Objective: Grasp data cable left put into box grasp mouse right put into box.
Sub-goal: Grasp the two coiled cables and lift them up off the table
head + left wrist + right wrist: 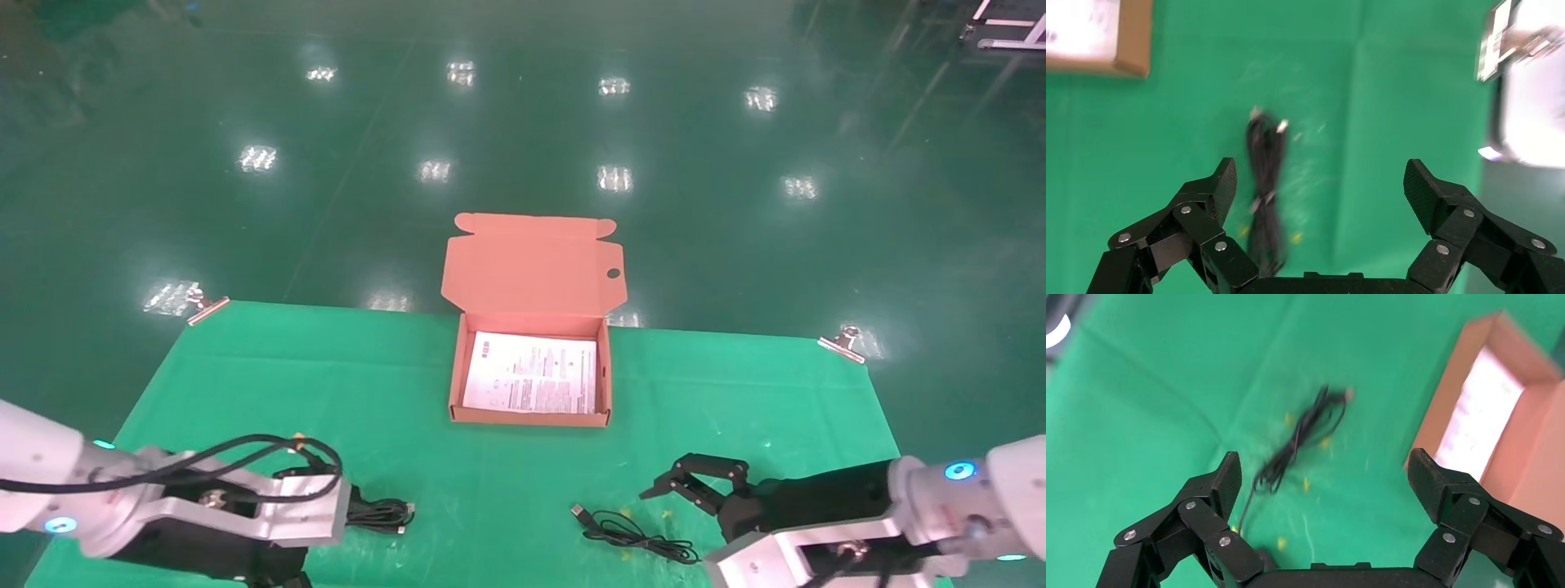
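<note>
Spread wide, the left pincer [1319, 184] hung over the data cable [1263, 190] on the green counter [245, 367]; it should centre over the bundle. Right pincer [695, 480] hovered spread too, beside the mouse cord [629, 531].

Box [531, 269]: matt salmon cardboard, holding a white printed paper sheet [531, 373]. Table cover [327, 384]: green cloth, matt, faintly creased, held by metal clips [842, 343]. Floor [735, 163]: glossy green, mirroring lamps. Data cable [1263, 184]: black rubbery sheath, silvery metal plugs. Fingers [1220, 184]: matt black plastic with metal rivets.
</note>
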Controlling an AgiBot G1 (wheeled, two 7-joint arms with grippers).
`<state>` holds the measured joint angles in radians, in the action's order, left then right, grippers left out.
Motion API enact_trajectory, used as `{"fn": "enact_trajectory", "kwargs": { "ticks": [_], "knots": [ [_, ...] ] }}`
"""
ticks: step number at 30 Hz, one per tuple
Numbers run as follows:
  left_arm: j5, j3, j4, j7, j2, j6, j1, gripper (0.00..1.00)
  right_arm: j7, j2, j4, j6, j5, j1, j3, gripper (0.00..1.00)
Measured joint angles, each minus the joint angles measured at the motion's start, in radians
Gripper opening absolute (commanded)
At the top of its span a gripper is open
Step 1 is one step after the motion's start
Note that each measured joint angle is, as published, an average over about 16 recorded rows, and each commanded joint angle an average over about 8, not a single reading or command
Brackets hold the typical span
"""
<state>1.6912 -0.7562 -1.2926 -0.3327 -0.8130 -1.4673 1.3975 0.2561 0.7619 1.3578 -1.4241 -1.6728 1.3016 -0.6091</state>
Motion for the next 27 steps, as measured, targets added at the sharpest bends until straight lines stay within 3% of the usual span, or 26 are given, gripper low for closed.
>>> {"fn": "enact_trajectory", "kwargs": {
  "ticks": [14, 27],
  "knots": [
    [0.274, -0.08, -0.009, -0.066, -0.079, 0.107, -0.009, 1.0, -0.095, 0.079, -0.009, 0.128, -0.253, -0.04, -0.068, 1.0],
    [0.321, -0.096, 0.156, -0.051, -0.142, 0.169, -0.018, 1.0, -0.208, 0.128, -0.035, 0.181, -0.35, -0.08, -0.089, 1.0]
  ]
}}
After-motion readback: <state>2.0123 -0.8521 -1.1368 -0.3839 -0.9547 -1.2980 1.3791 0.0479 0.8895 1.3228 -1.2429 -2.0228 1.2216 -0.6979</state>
